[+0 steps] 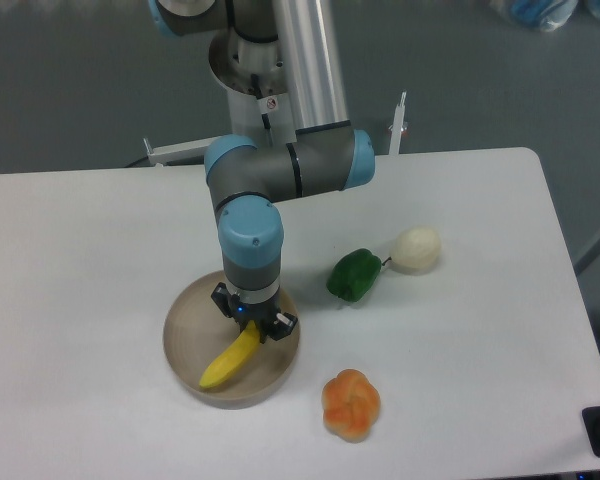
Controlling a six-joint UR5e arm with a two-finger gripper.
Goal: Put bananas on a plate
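One banana (229,358) lay over the plate (185,325) with the gripper (254,327) clenched on its upper end.
Its lower tip pointed near-left and sat close to the plate's near rim; whether it touched the plate surface could not be told; the arm (280,175) came down from the far side of the white table (80,260) and its blue-capped wrist hid the far-right part of the plate; a green pepper (354,275) sat to the right of the plate, apart from it; a pale round vegetable (417,249) lay just beside the pepper on its far-right side; a lumpy orange fruit (351,404) rested near the plate's near-right edge, not touching it.
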